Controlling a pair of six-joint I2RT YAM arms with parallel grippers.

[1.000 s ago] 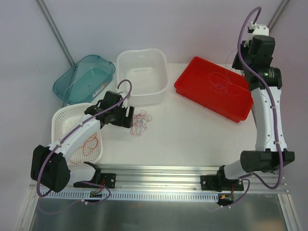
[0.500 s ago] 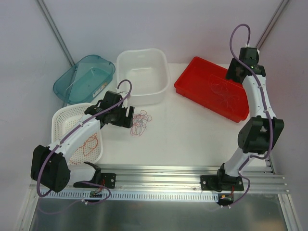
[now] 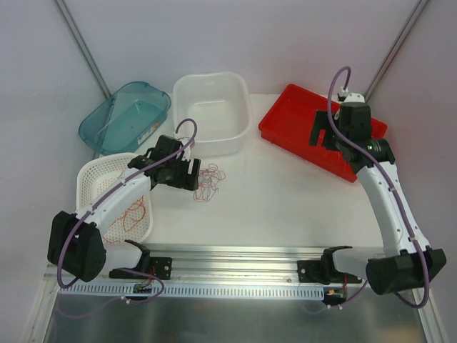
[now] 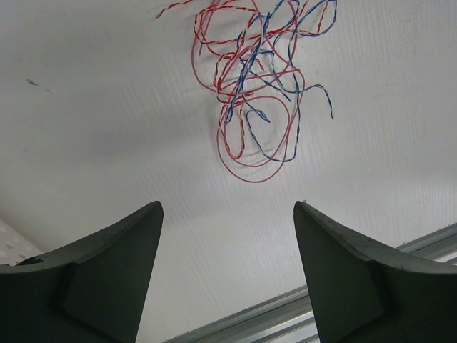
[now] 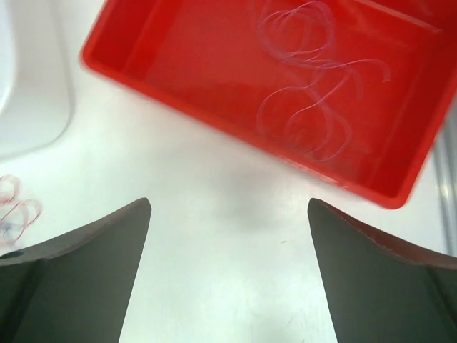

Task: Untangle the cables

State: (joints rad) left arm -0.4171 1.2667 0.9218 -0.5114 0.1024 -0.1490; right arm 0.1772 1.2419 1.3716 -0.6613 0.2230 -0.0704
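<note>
My left gripper (image 4: 227,209) stands well open, with nothing between its fingers. It hangs over the white table (image 3: 285,200). The red and blue tangle of cables (image 4: 257,78) lies on the table just in front of it, and they do not touch. My right gripper (image 5: 228,205) is also wide open and holds nothing. It hovers near the edge of the red tray (image 5: 193,57), where pale cables (image 5: 307,86) lie in loose curls. In the top view, some red loops (image 3: 136,212) lie inside the white basket (image 3: 93,175), under the left arm.
</note>
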